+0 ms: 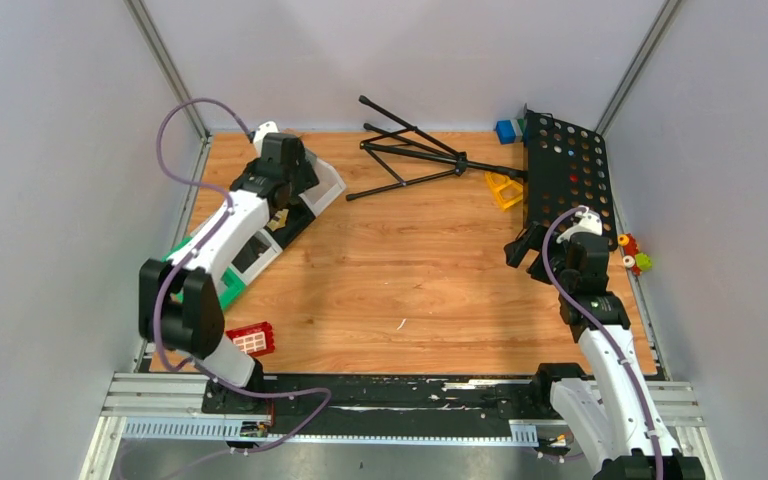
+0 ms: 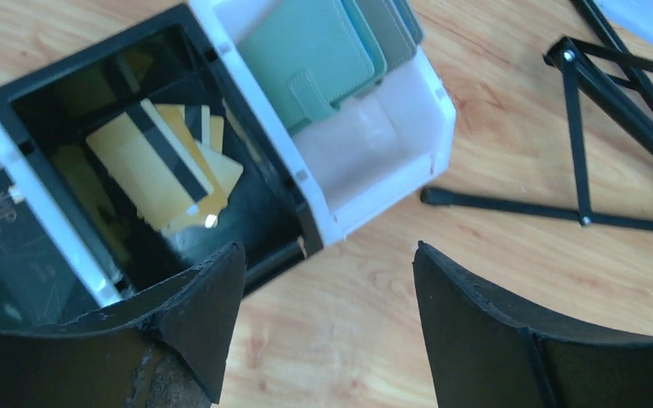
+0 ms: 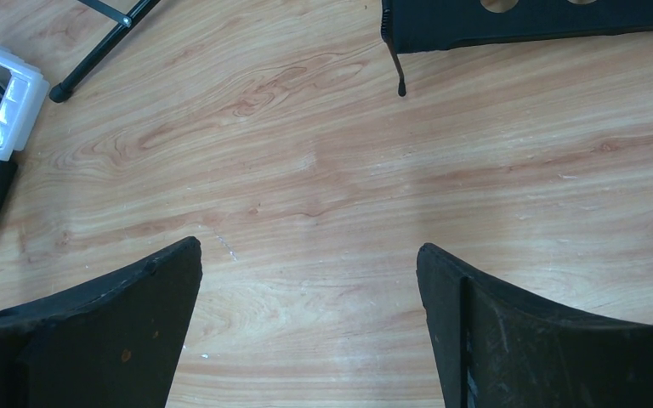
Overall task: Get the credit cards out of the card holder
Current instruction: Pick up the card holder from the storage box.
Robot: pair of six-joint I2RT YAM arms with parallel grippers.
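Observation:
The grey-green card holder [image 2: 315, 51] lies folded shut, its flap fastened, in a white bin [image 2: 391, 153] at the table's back left. Beside it, a black bin [image 2: 264, 204] holds several gold-toned credit cards [image 2: 157, 170] with dark stripes, loose and overlapping. My left gripper [image 2: 330, 255] hangs open above the bare wood just in front of these two bins, its left finger over the black bin's near corner, with nothing between the fingers. My right gripper [image 3: 309, 248] is open and empty over the wood at the right side, also seen as the right gripper [image 1: 525, 250] from above.
A third bin [image 2: 0, 255] with dark printed cards adjoins the black one, and a green tray [image 1: 230, 290] follows. A black folding stand [image 1: 420, 155] lies at the back middle, a black perforated board [image 1: 565, 175] at the back right. A red block [image 1: 251, 339] sits near the left base.

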